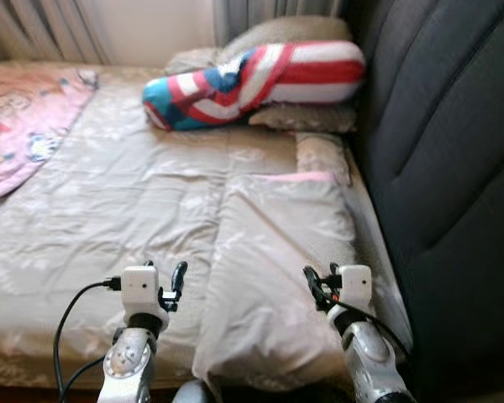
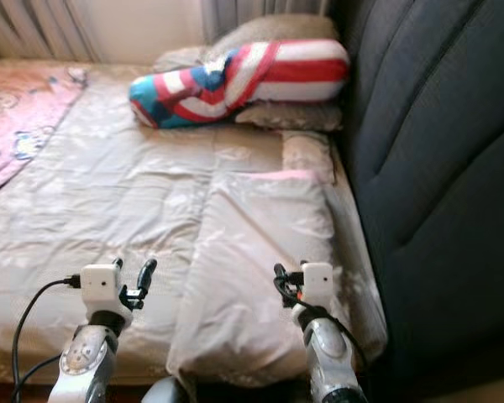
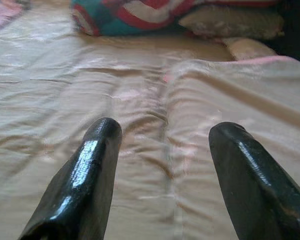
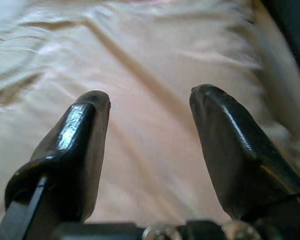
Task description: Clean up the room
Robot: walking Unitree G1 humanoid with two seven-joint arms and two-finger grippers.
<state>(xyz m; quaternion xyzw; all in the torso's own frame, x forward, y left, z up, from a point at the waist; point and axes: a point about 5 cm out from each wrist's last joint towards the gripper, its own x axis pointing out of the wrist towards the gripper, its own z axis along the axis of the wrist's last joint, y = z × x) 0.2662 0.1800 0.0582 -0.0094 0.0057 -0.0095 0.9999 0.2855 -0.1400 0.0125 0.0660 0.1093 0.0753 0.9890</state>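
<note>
Two pincers, left and right, spread above folded blanket.

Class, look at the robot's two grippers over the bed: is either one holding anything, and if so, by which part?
Nothing is held. The left gripper and the right gripper are both open, over the folded quilt on the bed.

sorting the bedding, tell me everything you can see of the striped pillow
The striped pillow is a long, plump bolster in red and white stripes with blue and teal patches, soft fabric by its look. It lies on its side across the head of the bed, resting on beige pillows, with one end by the dark headboard. Neither gripper touches it.
</note>
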